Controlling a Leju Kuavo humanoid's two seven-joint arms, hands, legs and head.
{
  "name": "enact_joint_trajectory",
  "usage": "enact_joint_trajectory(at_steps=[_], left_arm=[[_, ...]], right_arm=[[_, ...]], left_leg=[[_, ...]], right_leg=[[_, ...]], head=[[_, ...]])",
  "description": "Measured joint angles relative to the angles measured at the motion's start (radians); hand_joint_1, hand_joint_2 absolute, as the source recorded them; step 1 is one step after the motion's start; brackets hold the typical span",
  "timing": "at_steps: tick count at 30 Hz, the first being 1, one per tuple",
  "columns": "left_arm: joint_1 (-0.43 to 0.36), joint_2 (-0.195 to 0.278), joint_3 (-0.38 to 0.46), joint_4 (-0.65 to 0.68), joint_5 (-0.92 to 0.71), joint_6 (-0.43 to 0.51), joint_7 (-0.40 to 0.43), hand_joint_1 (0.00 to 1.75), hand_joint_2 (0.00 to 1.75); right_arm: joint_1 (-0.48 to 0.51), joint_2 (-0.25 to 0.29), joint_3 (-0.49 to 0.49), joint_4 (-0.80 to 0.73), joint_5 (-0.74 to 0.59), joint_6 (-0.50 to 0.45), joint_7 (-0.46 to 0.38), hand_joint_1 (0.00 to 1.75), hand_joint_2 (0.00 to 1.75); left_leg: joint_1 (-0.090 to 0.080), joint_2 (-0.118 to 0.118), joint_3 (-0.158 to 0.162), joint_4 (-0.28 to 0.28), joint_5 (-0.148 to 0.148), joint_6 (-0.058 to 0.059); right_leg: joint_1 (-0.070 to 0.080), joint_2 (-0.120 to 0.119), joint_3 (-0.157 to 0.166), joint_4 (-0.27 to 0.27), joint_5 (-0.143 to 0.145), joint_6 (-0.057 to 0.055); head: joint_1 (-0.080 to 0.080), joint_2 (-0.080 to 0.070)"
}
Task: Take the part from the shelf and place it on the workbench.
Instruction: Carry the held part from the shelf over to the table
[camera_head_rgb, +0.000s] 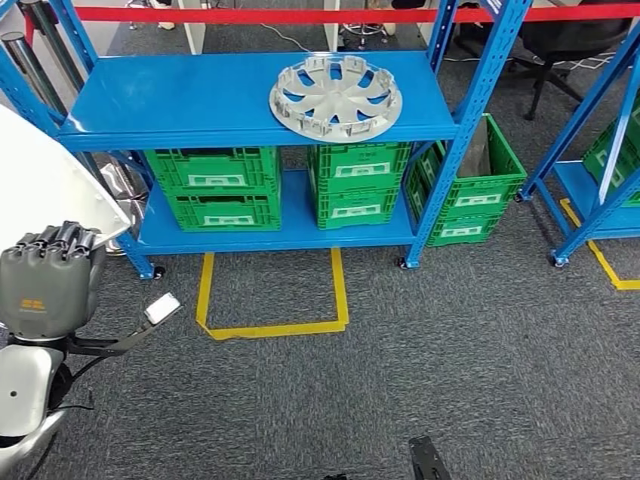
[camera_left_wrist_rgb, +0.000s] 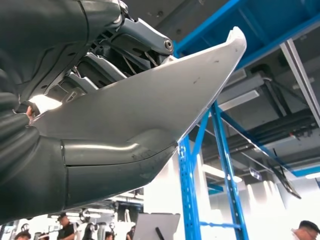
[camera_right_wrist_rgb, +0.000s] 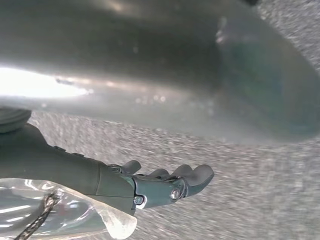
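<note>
While you look down from the head view, your left hand (camera_head_rgb: 49, 278) sits low at the left edge, knuckles up and fingers curled over the edge of a white panel part (camera_head_rgb: 45, 185) that slants up and away toward the blue shelf (camera_head_rgb: 173, 100). On the shelf's top board a silver wheel cover (camera_head_rgb: 336, 96) lies flat, well apart from the hand, and green crates (camera_head_rgb: 215, 185) fill the lower level, with another green crate (camera_head_rgb: 472, 190) on the carpet just beside the shelf's right post. Yellow floor tape (camera_head_rgb: 272, 325) marks a square on the grey carpet in front. From the left wrist view you see the left hand (camera_left_wrist_rgb: 64, 100) clamped on the white panel part (camera_left_wrist_rgb: 158, 95): the thick thumb (camera_left_wrist_rgb: 105, 170) presses along one face and the darker fingers (camera_left_wrist_rgb: 109, 55) close on the other, the panel's pointed end reaching past a blue shelf post (camera_left_wrist_rgb: 226, 165). From the right wrist view, your right hand (camera_right_wrist_rgb: 158, 185) hangs over blurred grey carpet (camera_right_wrist_rgb: 245, 200) with its fingers nearly straight and slightly apart, holding nothing.
</note>
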Motion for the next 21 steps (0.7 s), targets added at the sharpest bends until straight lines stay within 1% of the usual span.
enact_joint_trajectory(at_steps=[1, 2, 3, 4, 5, 6, 7, 8, 9, 10, 11, 12, 13, 14, 15, 16, 17, 18, 19, 20, 21], left_arm=[[0.002, -0.003, 0.002, 0.003, 0.0, 0.005, -0.004, 1.75, 1.75], [0.003, -0.006, 0.004, 0.005, 0.0, 0.009, -0.008, 1.75, 1.75], [0.004, -0.008, 0.008, 0.007, 0.0, 0.011, -0.011, 1.75, 1.75], [0.004, -0.01, 0.012, 0.008, 0.0, 0.013, -0.013, 1.75, 1.75], [0.004, -0.012, 0.016, 0.009, 0.0, 0.015, -0.017, 1.75, 1.75], [0.004, -0.014, 0.019, 0.01, 0.0, 0.016, -0.023, 1.75, 1.75], [0.007, -0.017, 0.022, 0.012, 0.0, 0.018, -0.033, 1.75, 1.75], [0.01, -0.019, 0.026, 0.013, 0.0, 0.02, -0.045, 1.75, 1.75], [0.013, -0.021, 0.031, 0.014, 0.0, 0.022, -0.057, 1.75, 1.75], [0.015, -0.023, 0.036, 0.016, 0.0, 0.024, -0.068, 1.75, 1.75], [0.016, -0.025, 0.042, 0.017, 0.0, 0.027, -0.077, 1.75, 1.75], [0.018, -0.027, 0.047, 0.018, 0.0, 0.028, -0.084, 1.75, 1.75], [0.019, -0.029, 0.051, 0.02, 0.0, 0.03, -0.09, 1.75, 1.75], [0.021, -0.031, 0.055, 0.021, 0.0, 0.031, -0.095, 1.75, 1.75], [0.023, -0.033, 0.059, 0.023, 0.0, 0.032, -0.098, 1.75, 1.75], [0.025, -0.035, 0.065, 0.024, 0.0, 0.032, -0.1, 1.75, 1.75], [0.025, -0.036, 0.071, 0.025, 0.0, 0.033, -0.103, 1.75, 1.75], [0.026, -0.037, 0.078, 0.026, 0.0, 0.034, -0.106, 1.75, 1.75], [0.028, -0.039, 0.086, 0.026, 0.0, 0.036, -0.11, 1.75, 1.75], [0.029, -0.04, 0.092, 0.027, 0.0, 0.038, -0.115, 1.75, 1.75], [0.031, -0.042, 0.097, 0.027, 0.0, 0.04, -0.119, 1.75, 1.75]], right_arm=[[0.0, 0.0, 0.0, 0.001, -0.004, 0.0, 0.0, 0.0, 0.0], [-0.001, -0.001, 0.0, 0.002, -0.006, 0.0, -0.001, 0.0, 0.0], [-0.002, -0.001, 0.0, 0.003, -0.008, 0.0, -0.002, 0.0, 0.0], [-0.004, -0.002, 0.0, 0.004, -0.008, 0.0, -0.003, 0.0, 0.0], [-0.004, -0.002, 0.0, 0.004, -0.009, 0.0, -0.004, 0.0, 0.0], [-0.003, -0.002, 0.0, 0.005, -0.011, 0.0, -0.004, 0.0, 0.0], [-0.002, -0.001, 0.0, 0.005, -0.014, 0.0, -0.004, 0.0, 0.0], [0.0, -0.001, 0.0, 0.005, -0.018, 0.0, -0.002, 0.0, 0.0], [0.001, 0.0, 0.0, 0.005, -0.023, 0.0, 0.0, 0.0, 0.0], [0.002, 0.0, 0.0, 0.005, -0.027, 0.0, 0.002, 0.0, 0.0], [0.002, 0.0, 0.0, 0.006, -0.032, 0.001, 0.002, 0.0, 0.0], [0.002, 0.0, 0.0, 0.006, -0.036, 0.002, 0.002, 0.0, 0.0], [0.002, 0.0, 0.0, 0.007, -0.039, 0.004, 0.001, 0.0, 0.0], [0.003, 0.0, 0.0, 0.007, -0.042, 0.006, -0.001, 0.0, 0.0], [0.003, 0.0, 0.0, 0.007, -0.044, 0.008, -0.003, 0.0, 0.0], [0.003, 0.0, 0.0, 0.007, -0.045, 0.011, -0.005, 0.0, 0.0], [0.002, 0.0, 0.0, 0.007, -0.046, 0.013, -0.007, 0.0, 0.0], [0.002, 0.0, 0.0, 0.006, -0.047, 0.014, -0.007, 0.0, 0.0], [0.001, 0.0, 0.0, 0.007, -0.048, 0.015, -0.008, 0.0, 0.0], [0.001, 0.0, 0.0, 0.007, -0.049, 0.016, -0.008, 0.0, 0.0], [0.001, 0.0, 0.0, 0.007, -0.05, 0.016, -0.007, 0.0, 0.0]], left_leg=[[-0.003, 0.0, -0.015, 0.0, 0.014, -0.001], [-0.006, -0.001, -0.027, 0.001, 0.026, -0.003], [-0.008, -0.001, -0.036, 0.002, 0.037, -0.005], [-0.009, -0.001, -0.041, 0.001, 0.049, -0.009], [-0.009, 0.0, -0.044, -0.001, 0.061, -0.013], [-0.009, 0.001, -0.046, -0.004, 0.073, -0.018], [-0.007, 0.0, -0.049, -0.008, 0.08, -0.023], [-0.006, -0.001, -0.055, -0.002, 0.067, -0.029], [-0.005, -0.002, -0.063, 0.02, 0.033, -0.035], [-0.003, -0.003, -0.075, 0.062, -0.019, -0.04], [0.0, -0.003, -0.087, 0.125, -0.079, -0.046], [0.002, -0.003, -0.097, 0.197, -0.124, -0.05], [0.004, -0.003, -0.101, 0.259, -0.145, -0.053], [0.005, -0.003, -0.093, 0.295, -0.142, -0.054], [0.005, -0.003, -0.07, 0.296, -0.121, -0.054], [0.005, -0.003, -0.032, 0.26, -0.095, -0.051], [0.004, -0.003, 0.018, 0.197, -0.081, -0.047], [0.003, -0.003, 0.07, 0.122, -0.084, -0.042], [0.0, -0.003, 0.11, 0.061, -0.094, -0.037], [-0.002, -0.004, 0.133, 0.02, -0.105, -0.032], [-0.005, -0.004, 0.14, 0.001, -0.107, -0.027]], right_leg=[[0.004, 0.0, 0.046, -0.046, 0.029, -0.007], [0.008, 0.001, 0.108, -0.12, 0.037, -0.016], [0.011, 0.001, 0.171, -0.208, 0.027, -0.022], [0.014, 0.002, 0.216, -0.278, 0.01, -0.026], [0.017, 0.002, 0.241, -0.322, -0.005, -0.028], [0.018, 0.002, 0.244, -0.341, -0.005, -0.03], [0.017, 0.0, 0.233, -0.339, 0.005, -0.034], [0.015, -0.002, 0.224, -0.341, 0.017, -0.041], [0.013, -0.004, 0.214, -0.342, 0.031, -0.048], [0.011, -0.006, 0.202, -0.342, 0.046, -0.055], [0.012, -0.006, 0.189, -0.341, 0.06, -0.058], [0.013, -0.006, 0.174, -0.339, 0.073, -0.06], [0.014, -0.006, 0.156, -0.334, 0.086, -0.059], [0.014, -0.006, 0.136, -0.328, 0.096, -0.058], [0.015, -0.006, 0.116, -0.32, 0.104, -0.056], [0.015, -0.006, 0.098, -0.311, 0.112, -0.054], [0.015, -0.006, 0.082, -0.302, 0.118, -0.051], [0.016, -0.005, 0.069, -0.294, 0.124, -0.047], [0.017, -0.005, 0.061, -0.289, 0.131, -0.043], [0.017, -0.005, 0.056, -0.288, 0.14, -0.037], [0.017, -0.004, 0.052, -0.29, 0.151, -0.032]], head=[[0.0, 0.0], [0.0, 0.0], [0.0, 0.0], [-0.001, 0.0], [-0.001, 0.0], [-0.001, 0.0], [-0.001, 0.0], [-0.002, 0.0], [-0.005, 0.0], [-0.007, 0.0], [-0.009, 0.0], [-0.011, 0.0], [-0.011, 0.0], [-0.011, 0.0], [-0.011, 0.0], [-0.011, 0.0], [-0.011, 0.0], [-0.011, 0.0], [-0.01, 0.0], [-0.01, 0.0], [-0.01, 0.0]])
